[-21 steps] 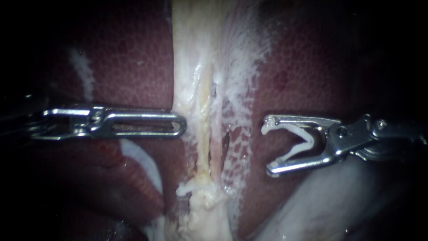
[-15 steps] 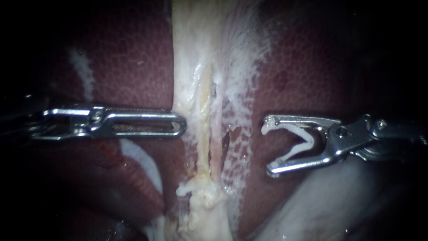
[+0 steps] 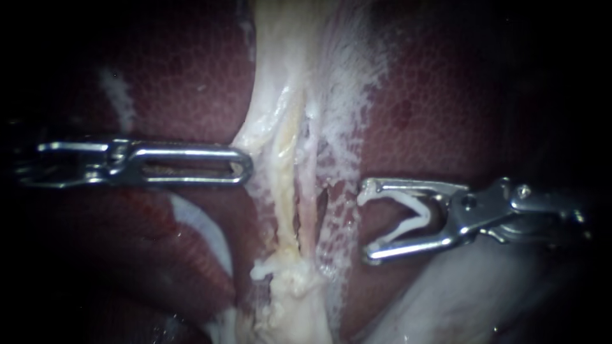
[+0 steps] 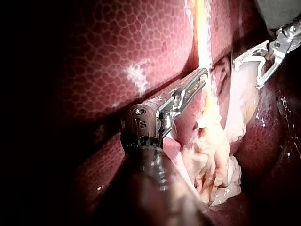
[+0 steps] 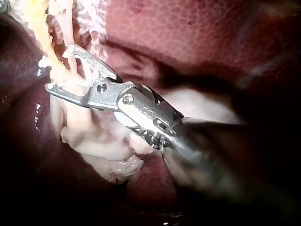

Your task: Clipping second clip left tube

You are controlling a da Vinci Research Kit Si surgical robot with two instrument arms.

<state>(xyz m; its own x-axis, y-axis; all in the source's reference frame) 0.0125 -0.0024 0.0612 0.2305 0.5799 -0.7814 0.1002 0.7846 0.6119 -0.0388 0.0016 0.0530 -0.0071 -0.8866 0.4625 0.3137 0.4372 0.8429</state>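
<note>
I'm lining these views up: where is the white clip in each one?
Endoscope: the clip is held by the right instrument, to the right of the yellowish tube.
Left wrist: the clip sits in the other instrument, beyond the tube from the left instrument's tip.
Right wrist: between its own jaws, hard to pick out against the pale tissue behind.
Shared landmark: the yellowish tube, beside the clip in every view.

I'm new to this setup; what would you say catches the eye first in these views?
The pale, stringy band of tissue running down the middle of the dark red liver stands out first. From the right, the right instrument holds an open white clip just beside the band; from the left, the left instrument grips the band's edge, tenting it sideways.
</note>
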